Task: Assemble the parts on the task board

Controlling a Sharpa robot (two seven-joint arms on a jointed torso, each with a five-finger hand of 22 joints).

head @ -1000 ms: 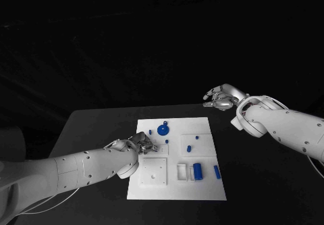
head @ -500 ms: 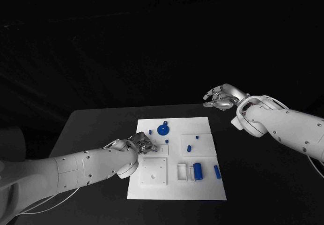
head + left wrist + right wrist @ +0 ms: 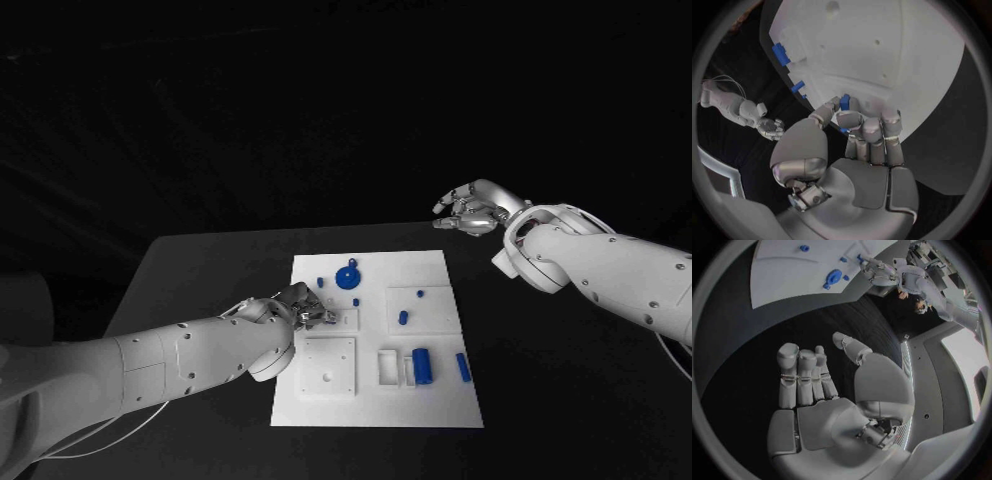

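Dim scene: the black surface (image 3: pixel 202 270) sinks into darkness while the white task board (image 3: pixel 378 400) stands out brightly. Both wrist views bend straight edges strongly near their dark circular rims.

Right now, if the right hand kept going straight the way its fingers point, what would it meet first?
Probably bare black table. The right hand holds nothing, off the task board's far right corner; its fingers aim toward the board, but depth is unclear.

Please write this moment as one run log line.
left hand: fingers pinch small blue part at task board | right hand: holds nothing, off board | stage: assembly unfinished
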